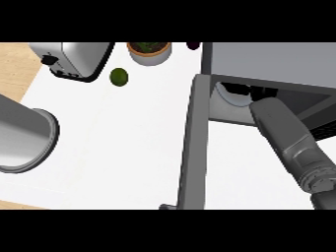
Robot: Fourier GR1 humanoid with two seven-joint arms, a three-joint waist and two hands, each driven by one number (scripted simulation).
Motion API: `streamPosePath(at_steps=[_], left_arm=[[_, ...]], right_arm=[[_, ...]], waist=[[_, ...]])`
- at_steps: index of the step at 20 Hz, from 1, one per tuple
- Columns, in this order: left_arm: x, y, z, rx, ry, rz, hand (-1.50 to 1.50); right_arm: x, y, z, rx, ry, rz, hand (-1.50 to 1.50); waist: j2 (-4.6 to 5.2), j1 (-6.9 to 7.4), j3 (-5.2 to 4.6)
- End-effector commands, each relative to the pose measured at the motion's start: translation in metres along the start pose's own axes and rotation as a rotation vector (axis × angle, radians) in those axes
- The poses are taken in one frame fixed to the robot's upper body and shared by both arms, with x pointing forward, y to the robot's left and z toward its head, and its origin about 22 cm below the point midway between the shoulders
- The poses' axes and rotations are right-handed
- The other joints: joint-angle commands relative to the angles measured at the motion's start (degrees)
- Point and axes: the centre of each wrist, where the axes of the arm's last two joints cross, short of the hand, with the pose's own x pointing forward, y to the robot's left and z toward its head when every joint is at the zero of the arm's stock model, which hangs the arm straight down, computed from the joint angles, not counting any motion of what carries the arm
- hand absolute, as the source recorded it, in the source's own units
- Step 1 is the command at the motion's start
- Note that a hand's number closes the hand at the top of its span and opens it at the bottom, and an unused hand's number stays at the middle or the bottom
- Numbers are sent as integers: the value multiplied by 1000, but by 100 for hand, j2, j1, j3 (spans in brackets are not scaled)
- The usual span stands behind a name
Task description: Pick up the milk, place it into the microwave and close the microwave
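The right robot hand (239, 91) is reached into the open microwave (286, 59); whether it is clamped cannot be told. The milk is hidden, presumably inside. Letting go and shutting the door (192, 147) are judged left.

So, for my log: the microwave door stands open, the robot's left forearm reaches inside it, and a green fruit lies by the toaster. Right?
Not quite. The head view shows the right forearm reaching into the microwave; the left forearm is at the view's left edge. The door does stand open, and the green fruit lies by the toaster.
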Motion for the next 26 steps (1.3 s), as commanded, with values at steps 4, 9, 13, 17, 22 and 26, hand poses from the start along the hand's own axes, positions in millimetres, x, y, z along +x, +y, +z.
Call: streamPosePath(at_steps=[4,9,13,17,22,26], left_arm=[[-9,1,-4,10,-3,17,-150],[-2,3,-8,-13,-17,-4,-150],[-10,-4,10,3,5,10,-150],[-12,-6,17,14,1,7,-150],[-15,-7,14,25,0,16,-150],[-5,-18,19,23,-2,-1,-150]], right_arm=[[7,6,3,28,-23,4,-150],[18,11,1,37,-28,-24,-150],[14,13,8,51,-10,-61,-150],[-3,14,23,42,-11,-72,-150],[-9,6,17,100,0,-135,-150],[-15,14,37,110,-36,-267,-150]], waist=[[-27,-104,-13],[-59,-169,-14],[-80,-168,-12],[-116,-269,-11],[-154,-358,-15],[-213,-453,-10]])
